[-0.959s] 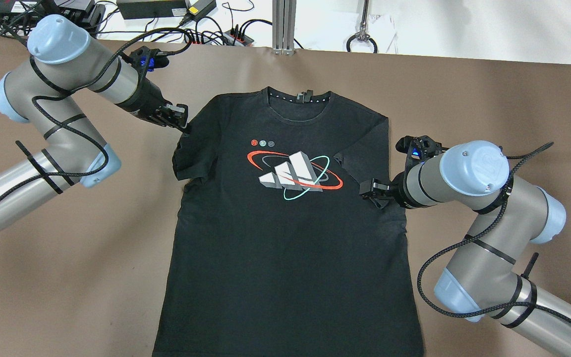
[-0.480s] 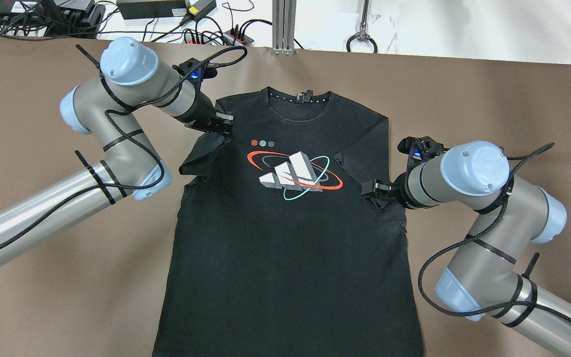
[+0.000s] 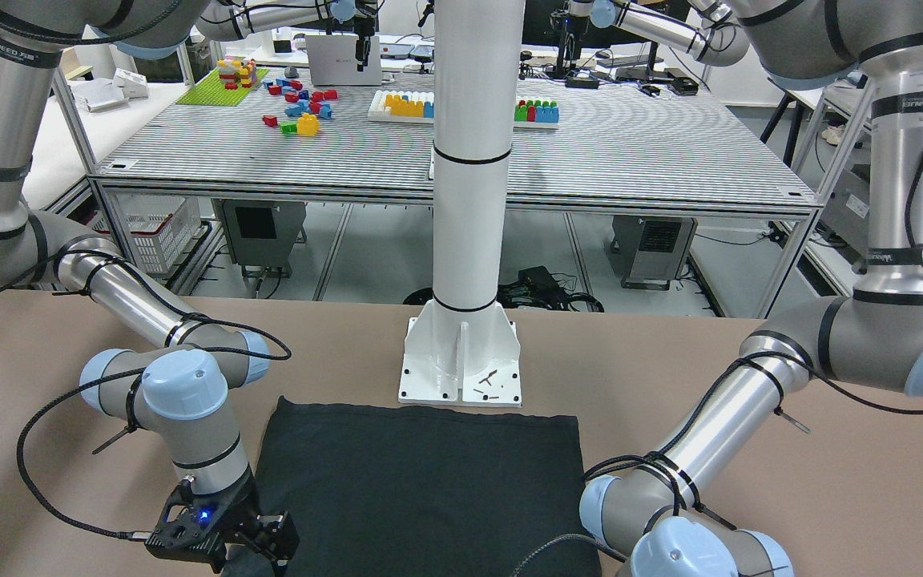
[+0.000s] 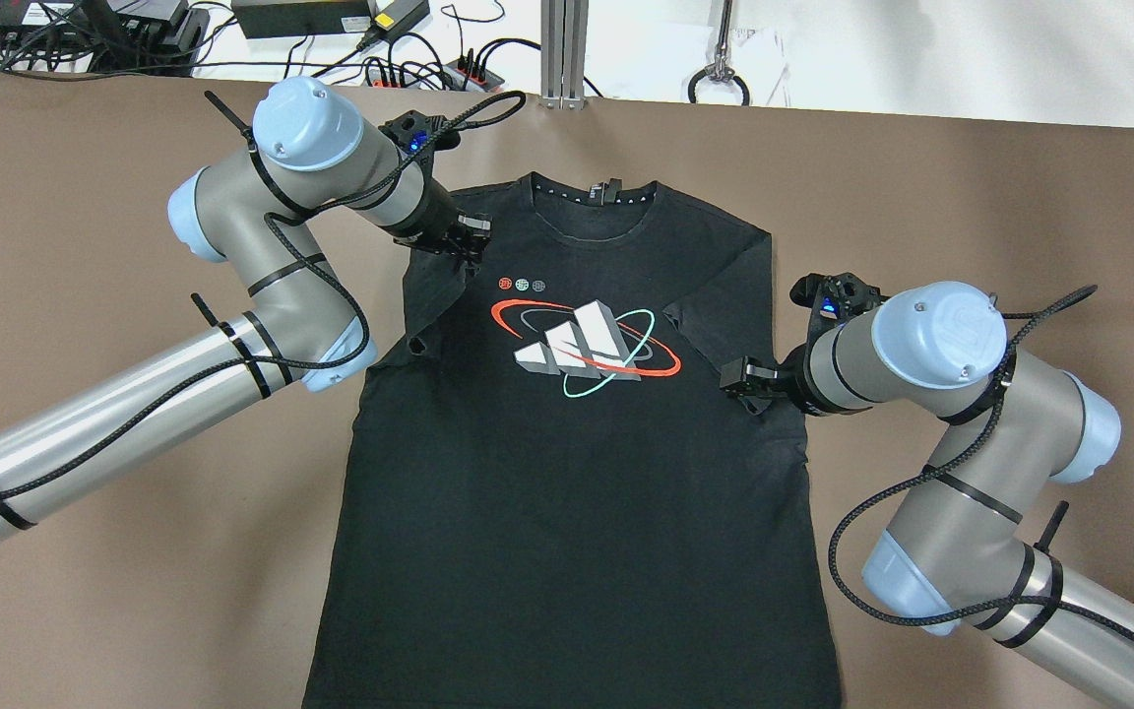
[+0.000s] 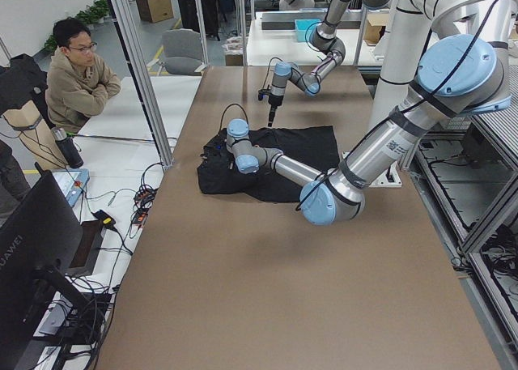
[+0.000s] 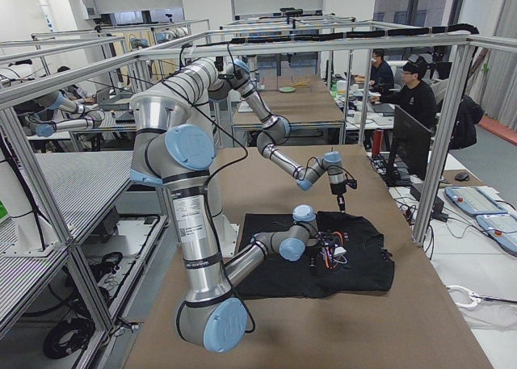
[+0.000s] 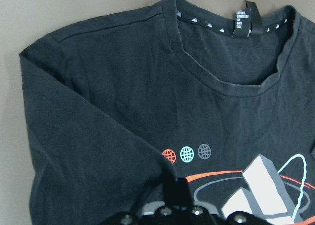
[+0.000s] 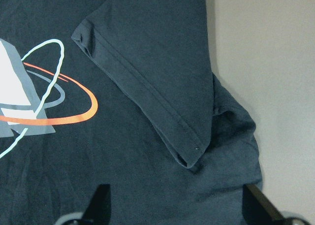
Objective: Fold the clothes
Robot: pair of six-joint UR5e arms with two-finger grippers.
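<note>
T-shirt (image 4: 567,492) flat on table (image 4: 971,217), left tool (image 4: 470,250) at its left shoulder, right tool (image 4: 739,384) beside right sleeve

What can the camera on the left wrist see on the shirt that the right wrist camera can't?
Only the left wrist view shows the collar with its tag and three little globes. Only the right wrist view shows a sleeve's hem, folded onto the shirt. Both show the black T-shirt, part of its swirly logo and the brown table.
</note>
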